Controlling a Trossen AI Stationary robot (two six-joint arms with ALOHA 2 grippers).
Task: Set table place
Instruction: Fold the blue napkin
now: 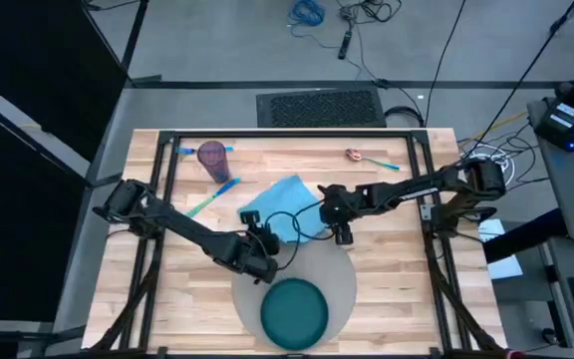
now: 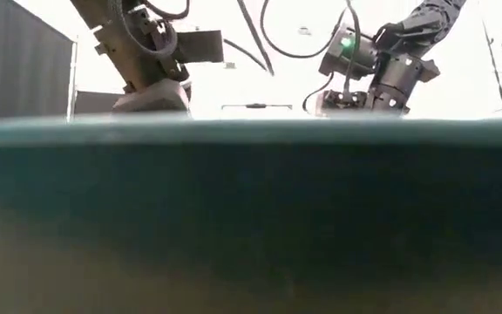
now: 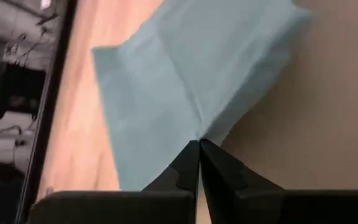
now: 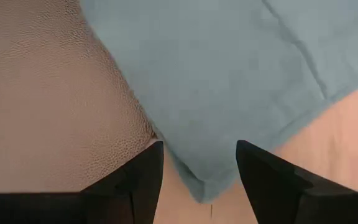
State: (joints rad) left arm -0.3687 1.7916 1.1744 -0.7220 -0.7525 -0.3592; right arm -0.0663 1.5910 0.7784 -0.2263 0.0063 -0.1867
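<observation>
Placemat (image 1: 342,277): a large round grey mat is lying flat in the lower centre of the high view, on the pale wood tabletop (image 1: 397,299).
Plate (image 1: 294,311): a dark teal round plate is sitting on the lower part of the placemat; in the low view its rim is filling most of the frame.
Napkin (image 1: 279,204): a light blue cloth is lying at the centre of the high view, its lower edge overlapping the upper edge of the placemat.
Left tool (image 3: 199,163): its fingers are pressed together with no gap showing, pinching a corner of the napkin where cloth meets mat; in the high view it is sitting just left of centre at the placemat's upper left edge.
Right tool (image 4: 199,177): its fingers are spread wide apart and hovering over another napkin corner, with mat on one side and bare wood on the other; in the high view it is reaching in from the right to the centre.
Cup (image 1: 212,158): a purple cup is standing in the upper left of the tabletop.
Utensils: a blue and green piece (image 1: 213,195) is lying just below the cup; a small spoon (image 1: 365,158) is lying in the upper right.
</observation>
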